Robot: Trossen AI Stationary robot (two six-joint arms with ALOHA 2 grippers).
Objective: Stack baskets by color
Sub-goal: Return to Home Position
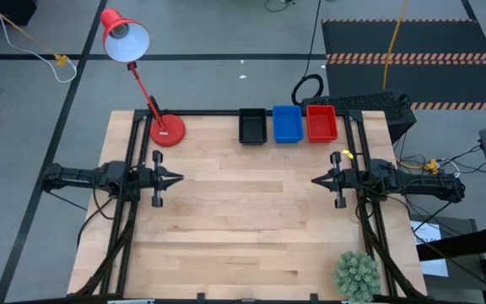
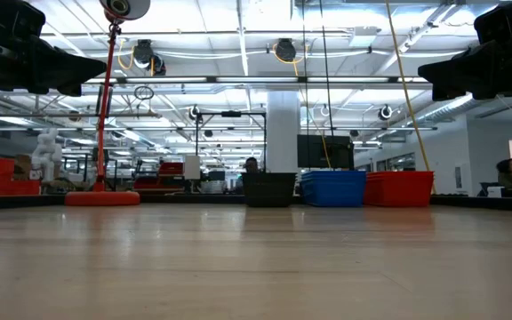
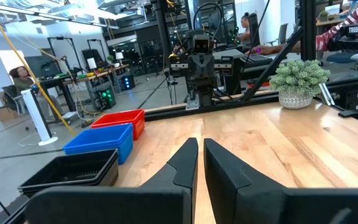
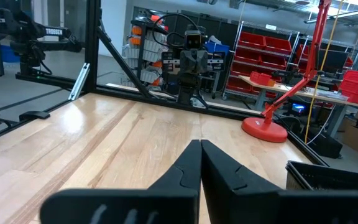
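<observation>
Your baskets sit in three piles in a row along the far edge of the desk (image 1: 243, 236): the black pile (image 1: 252, 126), then the blue pile (image 1: 287, 123), then the red pile (image 1: 321, 123). Blue and red stand a thin gap apart, and black stands just beside blue across a thin gap. From above each pile reads as a single basket, so you cannot count what is nested inside. In the low view the blue pile (image 2: 333, 188) and red pile (image 2: 399, 188) show layered rims, while the black pile (image 2: 269, 189) is too dark to tell apart. The right wrist view catches only one corner of the black pile (image 4: 331, 177), cut off at the picture's edge.

Your left gripper (image 1: 175, 178) is at the desk's left side and your right gripper (image 1: 317, 181) at its right. They point at each other, well apart, and both are well clear of the piles. The left fingers (image 3: 185, 158) are drawn almost together with only a slit between them and hold nothing. The right fingers (image 4: 219, 162) meet at the tips, also empty.

The lamp (image 1: 167, 131) has its round base near the far left corner, near the black pile. Its stem tilts and its head hangs out past the desk's edge. A plant (image 1: 357, 274) stands at the near right edge, on the near side of the right arm.
</observation>
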